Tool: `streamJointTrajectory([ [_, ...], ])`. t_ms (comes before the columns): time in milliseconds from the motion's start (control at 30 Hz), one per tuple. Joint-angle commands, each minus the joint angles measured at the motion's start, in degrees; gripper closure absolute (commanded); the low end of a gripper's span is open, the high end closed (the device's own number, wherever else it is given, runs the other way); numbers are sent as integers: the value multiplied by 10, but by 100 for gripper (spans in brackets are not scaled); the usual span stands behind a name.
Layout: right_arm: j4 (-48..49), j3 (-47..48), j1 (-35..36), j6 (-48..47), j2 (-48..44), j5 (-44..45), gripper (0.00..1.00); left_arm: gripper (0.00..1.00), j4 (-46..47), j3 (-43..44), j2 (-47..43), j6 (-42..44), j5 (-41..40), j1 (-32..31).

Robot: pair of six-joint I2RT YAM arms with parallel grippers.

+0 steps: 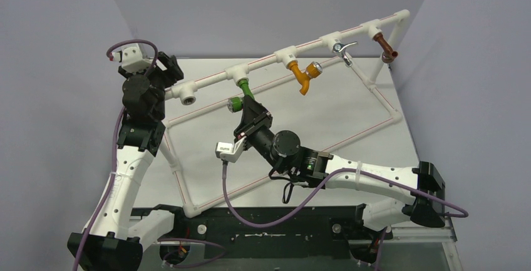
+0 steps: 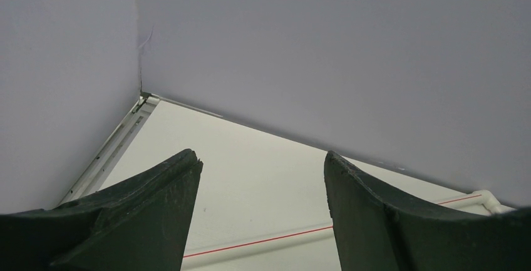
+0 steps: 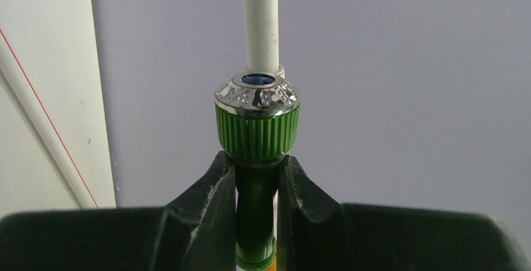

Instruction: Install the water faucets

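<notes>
Gripping the green faucet in the right tool (silver knob just above). Holding the left tool wide near the table's far-left corner.

**Pipe rack, four taps, grey walls**

A white pipe rail slants above the table, its right end at the far right corner. A green tap, an orange tap, a chrome tap and, near the right end, a brown tap hang from it, each on its own tee. A tee near the rail's left end shows an open socket. A pipe rectangle marked with red lines lies flat on the table. Plain grey walls enclose it.
</notes>
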Motion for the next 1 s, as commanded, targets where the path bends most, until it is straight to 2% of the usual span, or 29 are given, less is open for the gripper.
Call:
streamJointTrajectory([
  [0, 71, 2, -3, 40, 0, 22, 100, 30, -155, -48, 33, 12, 15, 1],
  [133, 119, -10, -2, 97, -3, 19, 100, 30, -155, -47, 33, 12, 15, 1],
  [433, 305, -43, 1, 281, 20, 35, 100, 30, -157, -48, 33, 12, 14, 0],
  [600, 413, -59, 3, 425, 33, 56, 100, 30, -156, -48, 31, 12, 15, 1],
  [967, 462, -60, 13, 734, 37, 141, 100, 30, -156, -47, 27, 11, 17, 1],
])
